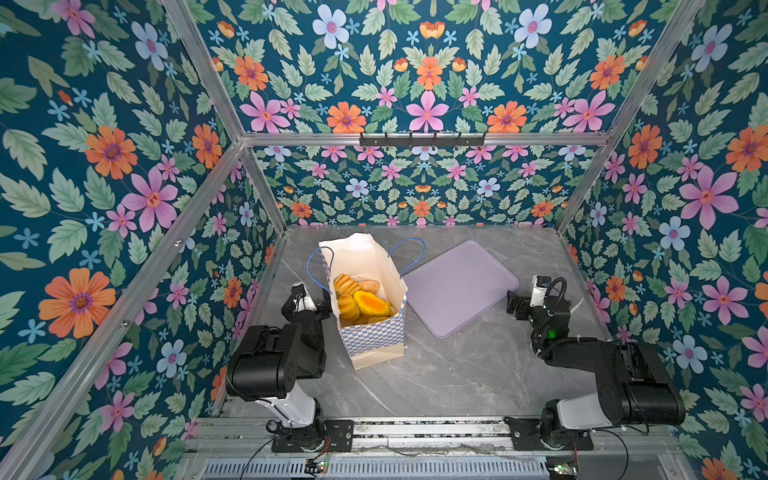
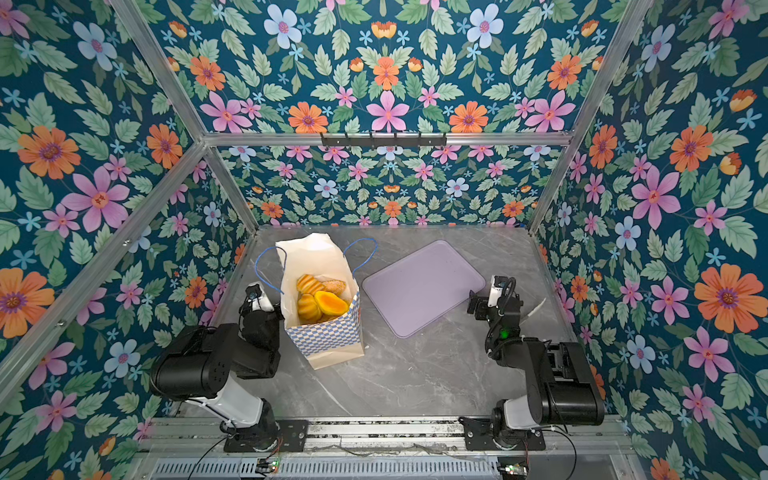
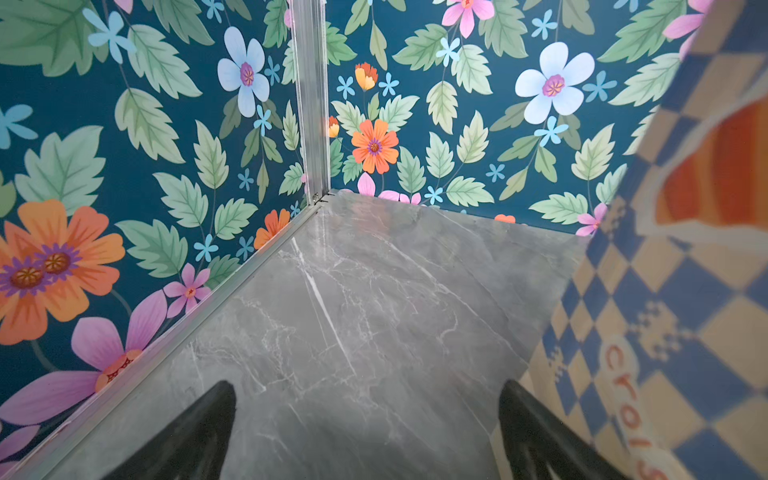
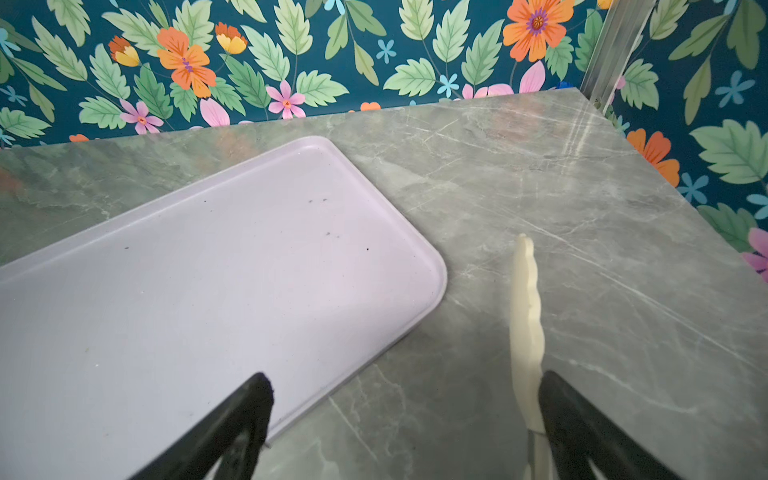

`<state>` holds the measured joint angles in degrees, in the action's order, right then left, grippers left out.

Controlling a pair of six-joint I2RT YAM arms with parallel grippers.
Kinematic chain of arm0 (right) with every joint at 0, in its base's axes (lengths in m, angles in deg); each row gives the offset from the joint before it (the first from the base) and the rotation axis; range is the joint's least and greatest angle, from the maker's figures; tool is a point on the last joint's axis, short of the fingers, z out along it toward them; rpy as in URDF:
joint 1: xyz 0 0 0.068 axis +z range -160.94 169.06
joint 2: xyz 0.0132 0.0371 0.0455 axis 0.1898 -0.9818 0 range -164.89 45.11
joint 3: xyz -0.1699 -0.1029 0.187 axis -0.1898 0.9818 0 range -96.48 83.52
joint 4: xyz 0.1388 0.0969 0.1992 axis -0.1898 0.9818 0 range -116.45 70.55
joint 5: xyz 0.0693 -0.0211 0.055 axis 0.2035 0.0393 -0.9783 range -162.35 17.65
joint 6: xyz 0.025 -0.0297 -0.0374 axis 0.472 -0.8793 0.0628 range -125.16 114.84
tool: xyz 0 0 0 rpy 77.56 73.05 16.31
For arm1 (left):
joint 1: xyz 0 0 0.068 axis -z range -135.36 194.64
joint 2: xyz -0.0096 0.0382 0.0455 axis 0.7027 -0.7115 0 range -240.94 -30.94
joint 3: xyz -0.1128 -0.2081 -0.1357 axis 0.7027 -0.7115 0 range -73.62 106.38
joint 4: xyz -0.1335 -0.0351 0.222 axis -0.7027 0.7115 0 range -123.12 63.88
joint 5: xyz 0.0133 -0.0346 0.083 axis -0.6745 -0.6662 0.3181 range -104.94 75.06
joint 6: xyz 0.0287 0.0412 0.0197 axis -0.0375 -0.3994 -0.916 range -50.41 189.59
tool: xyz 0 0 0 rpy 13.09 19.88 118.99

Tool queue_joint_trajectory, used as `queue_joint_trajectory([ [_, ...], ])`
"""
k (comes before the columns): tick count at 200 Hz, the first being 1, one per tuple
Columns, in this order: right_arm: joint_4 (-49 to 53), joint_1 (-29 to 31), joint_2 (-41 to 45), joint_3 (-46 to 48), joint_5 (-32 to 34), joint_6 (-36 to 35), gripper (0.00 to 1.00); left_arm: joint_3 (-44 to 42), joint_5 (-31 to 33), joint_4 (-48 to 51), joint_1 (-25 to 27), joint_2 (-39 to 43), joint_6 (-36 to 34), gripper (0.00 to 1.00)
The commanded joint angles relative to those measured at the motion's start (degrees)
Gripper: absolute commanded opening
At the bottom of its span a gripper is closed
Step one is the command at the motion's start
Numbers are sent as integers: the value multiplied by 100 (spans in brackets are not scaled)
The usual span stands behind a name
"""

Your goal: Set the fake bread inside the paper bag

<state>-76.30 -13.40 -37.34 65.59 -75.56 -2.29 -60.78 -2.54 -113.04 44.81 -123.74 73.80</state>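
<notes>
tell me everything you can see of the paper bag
The paper bag stands upright and open on the grey marble table, left of centre in both top views. It looks like cream paper, with a blue-and-white checkered band, a plain base, and two thin blue cord handles flopped outward. The left wrist view shows orange lettering starting "crois" on its side. Inside lies fake bread. The open left tool sits close beside it; contact is unclear.

Teal floral walls [image 1: 415,83], aluminium frame [image 1: 291,139], grey marble tabletop [image 1: 457,374], black hook rail [image 1: 422,140].
</notes>
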Motion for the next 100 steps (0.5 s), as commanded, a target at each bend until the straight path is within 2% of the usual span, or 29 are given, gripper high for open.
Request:
queue_joint_trajectory([
  [1, 27, 1, 3, -29, 65, -6, 99, 192, -20, 493, 68, 10, -151, 100],
  [25, 33, -5, 2, -35, 65, -7, 99, 85, -51, 255, 150, -4, -275, 100],
  [38, 28, 5, 5, -29, 61, -9, 99, 271, -16, 670, 155, 16, -265, 100],
  [44, 36, 4, 8, -33, 65, -9, 99, 241, -8, 563, 176, 20, -294, 100],
  [53, 34, 0, 8, -27, 63, -13, 99, 193, -127, 476, 177, 15, -330, 100],
  [70, 36, 2, 2, -26, 65, -9, 99, 393, -550, 910, 142, 2, -381, 100],
  [100, 36, 4, 2, -32, 65, -8, 99, 404, -558, 878, 124, -4, -391, 100],
])
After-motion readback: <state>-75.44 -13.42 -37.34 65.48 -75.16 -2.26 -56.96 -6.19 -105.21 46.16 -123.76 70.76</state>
